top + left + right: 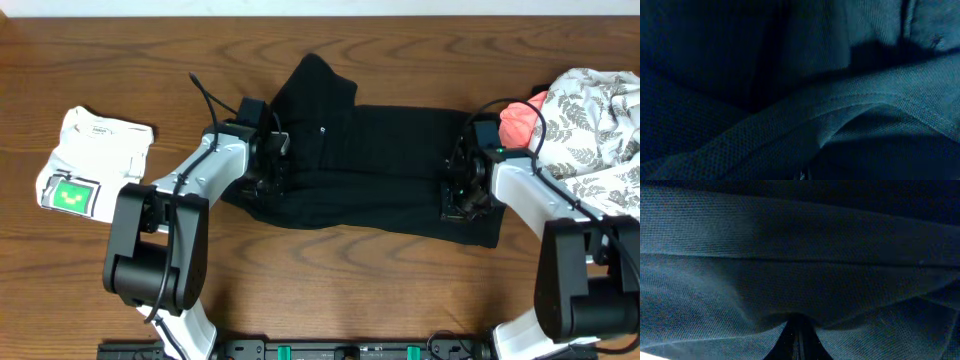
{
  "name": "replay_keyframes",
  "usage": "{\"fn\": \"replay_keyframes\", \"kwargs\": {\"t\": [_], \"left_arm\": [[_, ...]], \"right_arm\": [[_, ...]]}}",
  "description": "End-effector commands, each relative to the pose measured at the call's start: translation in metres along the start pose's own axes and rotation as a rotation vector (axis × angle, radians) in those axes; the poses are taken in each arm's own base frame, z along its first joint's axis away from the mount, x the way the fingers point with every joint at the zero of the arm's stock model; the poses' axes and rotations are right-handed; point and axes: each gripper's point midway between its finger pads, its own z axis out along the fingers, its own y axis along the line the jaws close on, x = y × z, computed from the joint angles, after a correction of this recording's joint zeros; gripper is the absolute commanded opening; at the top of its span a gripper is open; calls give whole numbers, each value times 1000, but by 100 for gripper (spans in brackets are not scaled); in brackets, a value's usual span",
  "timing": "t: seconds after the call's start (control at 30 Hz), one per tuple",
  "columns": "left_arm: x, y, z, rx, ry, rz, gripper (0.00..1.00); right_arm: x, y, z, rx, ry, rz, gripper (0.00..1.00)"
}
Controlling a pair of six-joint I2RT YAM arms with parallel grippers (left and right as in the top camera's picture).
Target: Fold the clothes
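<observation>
One of the clothes, a black garment (380,165), lies spread across the middle of the table with a flap sticking up at its far left. My left gripper (274,166) sits on its left end and my right gripper (458,186) on its right end. Both are pressed into the fabric. In the left wrist view, dark cloth (865,100) with a stitched hem fills the frame and hides the fingers. In the right wrist view, the fabric (790,255) puckers into the shut jaws of the right gripper (797,335).
A folded white shirt with a green print (95,160) lies at the left. At the right edge sits a heap of leaf-patterned cloth (590,120) with a coral piece (518,122) beside it. Bare wood shows in front of and behind the garment.
</observation>
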Motion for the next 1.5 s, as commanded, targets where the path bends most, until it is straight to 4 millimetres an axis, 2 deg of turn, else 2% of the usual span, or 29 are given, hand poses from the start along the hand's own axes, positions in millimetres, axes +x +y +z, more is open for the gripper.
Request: {"fn": "replay_keyframes", "kwargs": {"t": [0.0, 0.27, 0.43, 0.6, 0.67, 0.83, 1.1, 1.27, 1.37, 1.47], "left_arm": [[15, 12, 9, -54, 68, -45, 6], [32, 15, 7, -63, 138, -93, 6], [44, 43, 0, -167, 172, -243, 6], [45, 60, -6, -171, 156, -397, 6], [42, 61, -11, -152, 139, -411, 6], [24, 47, -37, -87, 34, -342, 6], [-2, 25, -99, -14, -211, -286, 9], [-38, 6, -146, 49, -458, -187, 14], [-51, -2, -153, 50, -522, -106, 15], [-51, -6, -137, 41, -477, -46, 15]], "right_arm": [[16, -21, 13, 87, 40, 60, 2], [16, -22, 13, 90, 40, 59, 2], [16, -22, 13, 90, 41, 51, 2], [16, -22, 13, 90, 41, 51, 2], [16, -21, 12, 85, 40, 51, 1], [6, -13, -2, 65, 39, 44, 1], [-34, 18, -68, 46, -40, -36, 4], [-53, 29, -100, 27, -112, -47, 4], [-55, 29, -106, 24, -128, -48, 4], [-52, 29, -105, 26, -117, -48, 4]]}}
